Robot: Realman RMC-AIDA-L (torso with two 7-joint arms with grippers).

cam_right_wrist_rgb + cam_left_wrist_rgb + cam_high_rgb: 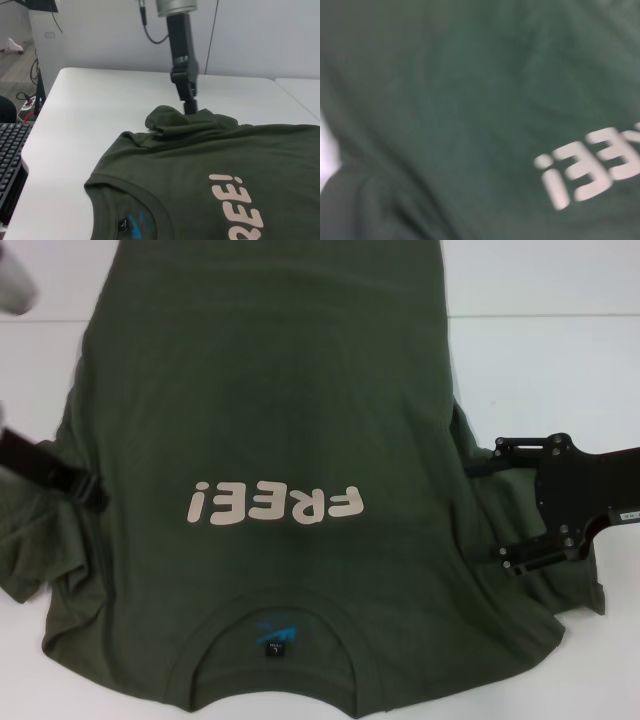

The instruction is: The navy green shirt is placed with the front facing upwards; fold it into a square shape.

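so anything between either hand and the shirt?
Nothing visible. The left hand is at the bunched left sleeve; the right hand is against the shirt on its right side, fingers spread. Only the white table surrounds it.

Even, bright overhead light whitens the bench [560,370]. The left wrist view is smeared with blur; the shirt [270,420] casts faint, soft shadows.

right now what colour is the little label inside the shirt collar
Blue, on the neck label of the shirt; clearest in the head view.
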